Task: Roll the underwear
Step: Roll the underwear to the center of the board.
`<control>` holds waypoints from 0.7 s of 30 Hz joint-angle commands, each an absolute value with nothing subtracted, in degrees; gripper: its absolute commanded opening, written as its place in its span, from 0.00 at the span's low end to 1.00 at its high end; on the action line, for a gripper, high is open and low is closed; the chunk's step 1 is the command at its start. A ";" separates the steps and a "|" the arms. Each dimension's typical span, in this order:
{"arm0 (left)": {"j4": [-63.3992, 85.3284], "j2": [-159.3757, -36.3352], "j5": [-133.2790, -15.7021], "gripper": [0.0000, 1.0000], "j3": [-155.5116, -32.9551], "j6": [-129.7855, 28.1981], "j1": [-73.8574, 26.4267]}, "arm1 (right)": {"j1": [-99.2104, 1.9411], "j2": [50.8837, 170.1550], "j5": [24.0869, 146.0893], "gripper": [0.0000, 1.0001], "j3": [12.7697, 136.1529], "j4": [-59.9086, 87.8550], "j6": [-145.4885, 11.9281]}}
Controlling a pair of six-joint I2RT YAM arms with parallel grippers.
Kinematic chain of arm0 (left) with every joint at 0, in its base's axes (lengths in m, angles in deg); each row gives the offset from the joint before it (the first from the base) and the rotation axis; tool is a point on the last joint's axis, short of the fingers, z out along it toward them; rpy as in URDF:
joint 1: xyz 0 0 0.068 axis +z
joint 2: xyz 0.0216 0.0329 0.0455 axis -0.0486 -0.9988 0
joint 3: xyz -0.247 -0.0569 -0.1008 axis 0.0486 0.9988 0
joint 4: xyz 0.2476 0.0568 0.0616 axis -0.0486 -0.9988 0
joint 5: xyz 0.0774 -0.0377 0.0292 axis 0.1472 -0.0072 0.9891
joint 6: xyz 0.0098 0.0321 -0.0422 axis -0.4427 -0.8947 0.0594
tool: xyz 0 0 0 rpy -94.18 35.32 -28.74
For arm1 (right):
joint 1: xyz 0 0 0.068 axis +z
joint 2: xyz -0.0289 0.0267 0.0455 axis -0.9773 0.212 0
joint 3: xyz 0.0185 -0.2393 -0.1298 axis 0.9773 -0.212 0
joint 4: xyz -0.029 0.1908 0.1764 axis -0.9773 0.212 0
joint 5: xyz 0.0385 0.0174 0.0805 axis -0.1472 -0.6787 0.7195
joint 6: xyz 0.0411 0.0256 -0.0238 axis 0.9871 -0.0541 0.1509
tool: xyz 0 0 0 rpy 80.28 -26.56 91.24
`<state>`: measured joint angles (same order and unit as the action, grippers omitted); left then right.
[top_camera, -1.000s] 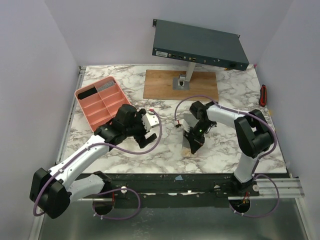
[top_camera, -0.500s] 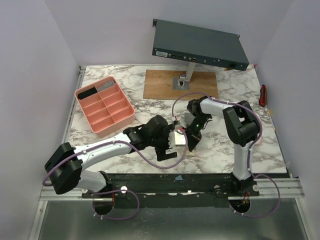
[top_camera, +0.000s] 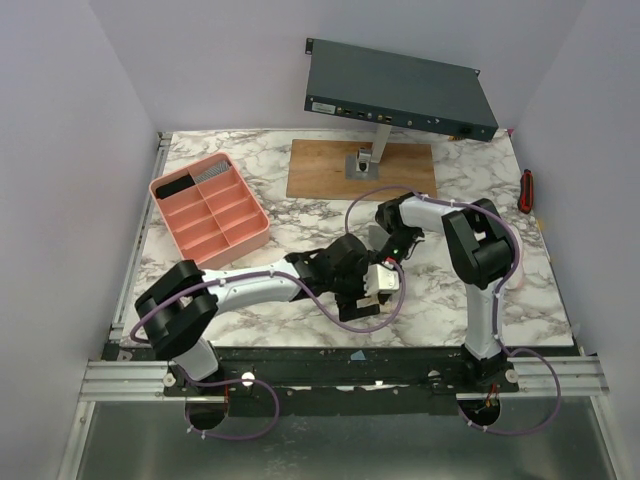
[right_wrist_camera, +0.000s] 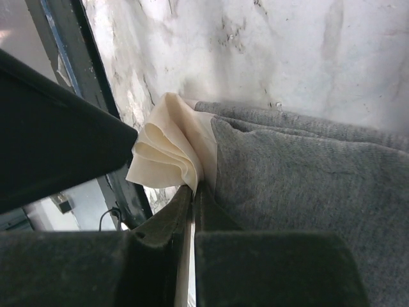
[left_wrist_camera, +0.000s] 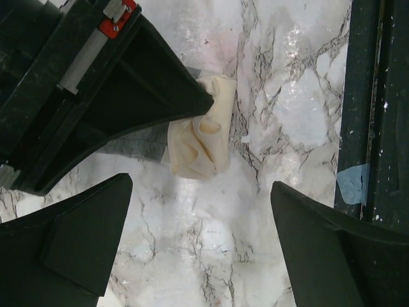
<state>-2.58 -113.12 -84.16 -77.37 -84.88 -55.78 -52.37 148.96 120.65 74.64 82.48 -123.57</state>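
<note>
Underwear [left_wrist_camera: 201,137]: a grey garment with a cream band, lying on the marble table [top_camera: 460,300] at centre frame of the top view, mostly hidden there under the two wrists. In the left wrist view a little of the grey body shows beside the cream end, which is bunched into a loose curl at upper centre. In the right wrist view the grey body spreads flat to the right of it.

Right gripper [right_wrist_camera: 193,192]: pinched nearly closed on the cream edge, with a thin layer of cloth caught between the fingers. We judge this grip is there to pin or lift the end so a roll can begin from the band.

Left gripper [left_wrist_camera: 201,192]: jaws spread wide and holding nothing, with the fingers at the lower left and lower right of its own view. The cream curl sits just above the gap. We read this as a straddling approach to take the bunched end from the other side. No contact is visible.

We judge the roll barely begun, as most of the grey cloth lies unrolled.

Surface: glossy white-and-grey marble, probably slick under cloth. A dark rail [left_wrist_camera: 364,96] runs down the right of the left wrist view, with a scrap of blue tape [left_wrist_camera: 351,182] on it.

Room: pale lilac walls on three sides. A pink tray [top_camera: 215,225] sits at upper left, a wooden board [top_camera: 330,165] at top centre with a grey box [top_camera: 400,90] on a stand above it, and a red-handled tool [top_camera: 525,190] at the right edge.
</note>
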 commanded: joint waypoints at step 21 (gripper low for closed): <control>4.07 -123.65 -83.36 0.96 -81.64 -76.38 -56.63 | -52.89 151.35 121.92 0.05 75.65 81.72 -123.78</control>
